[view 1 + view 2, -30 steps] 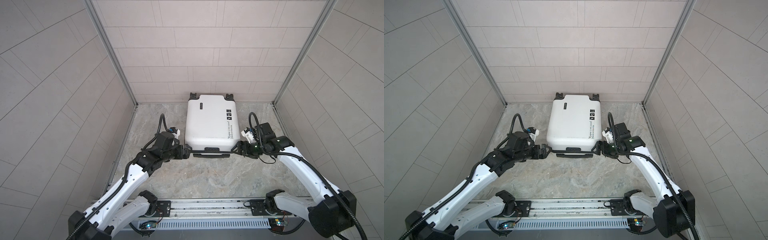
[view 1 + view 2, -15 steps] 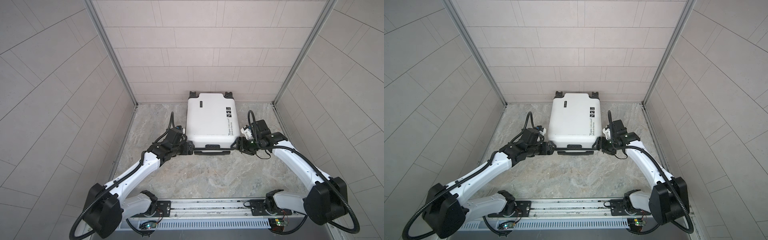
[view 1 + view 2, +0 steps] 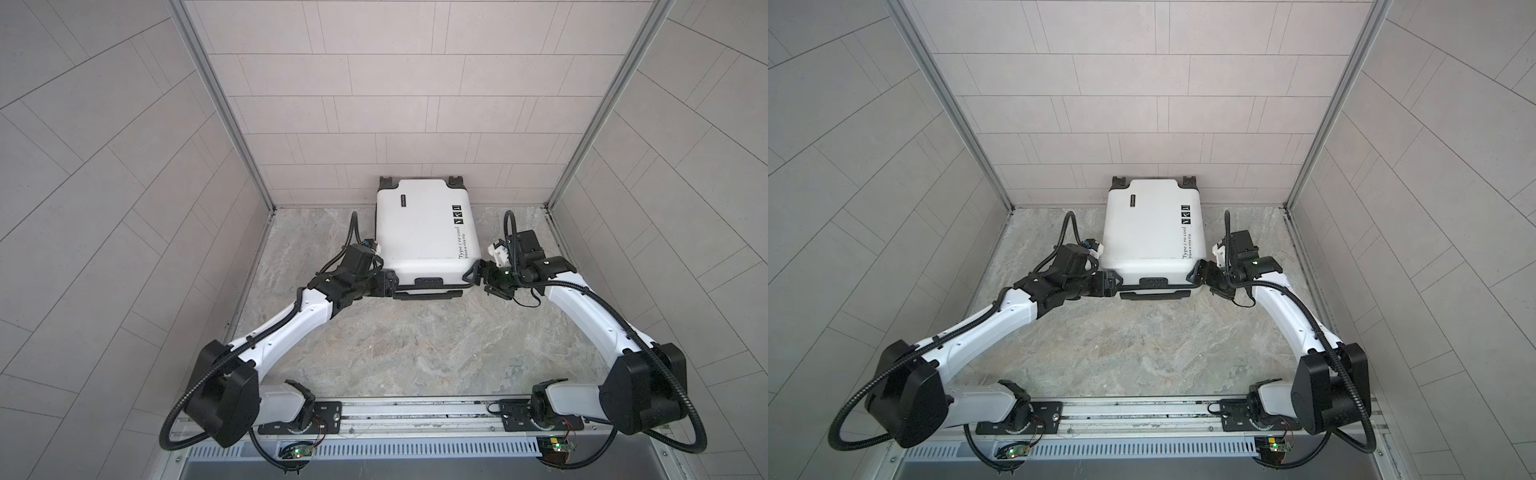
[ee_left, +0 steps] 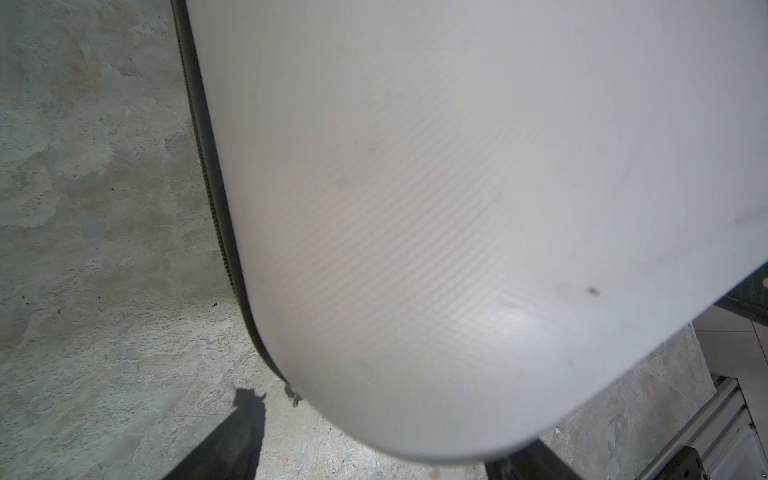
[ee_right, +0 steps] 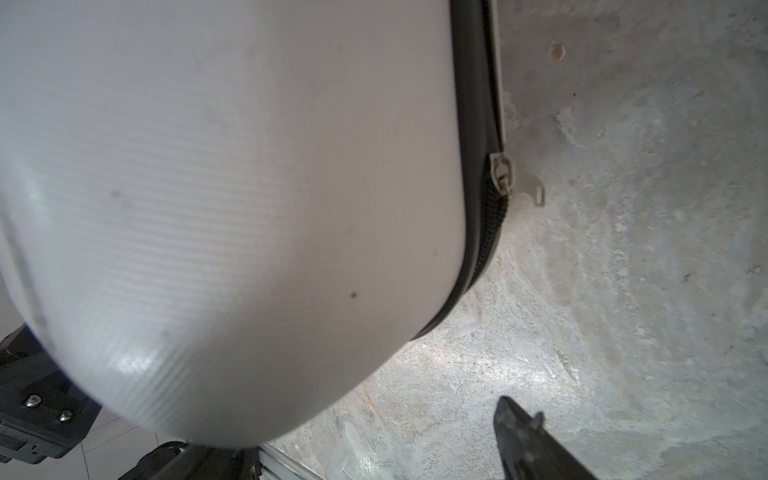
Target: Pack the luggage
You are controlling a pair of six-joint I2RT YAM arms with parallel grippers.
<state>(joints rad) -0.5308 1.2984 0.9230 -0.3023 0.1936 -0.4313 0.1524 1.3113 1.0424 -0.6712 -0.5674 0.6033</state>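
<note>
Since a second ago both arms have reached farther out, and the luggage (image 3: 424, 232) has slid ahead of them toward the far edge of the surface (image 3: 395, 353). The left gripper (image 3: 390, 284) stands at the case's near left corner with its jaws spread wide, holding nothing; in the left wrist view one of its fingers (image 4: 224, 444) lies clear of the white shell, bare stone showing between them, while the other is half hidden behind the rounded corner. The right gripper (image 3: 473, 276) meets the near right corner the same way, jaws wide apart and clamping nothing; one dark finger (image 5: 528, 440) sits well off the shell in the right wrist view; beside that corner a metal zip pull (image 5: 503, 172) sits on the black zip band. In both top views the luggage lies flat and closed, printed face up, at the middle of the surface's far edge; its black text (image 3: 461, 245) runs along the right side; its handle (image 3: 428, 294) faces the near edge, between the two grippers; its wheels (image 3: 386, 181) point at the back wall (image 3: 395, 124), close up to it; whether they touch cannot be told.
</note>
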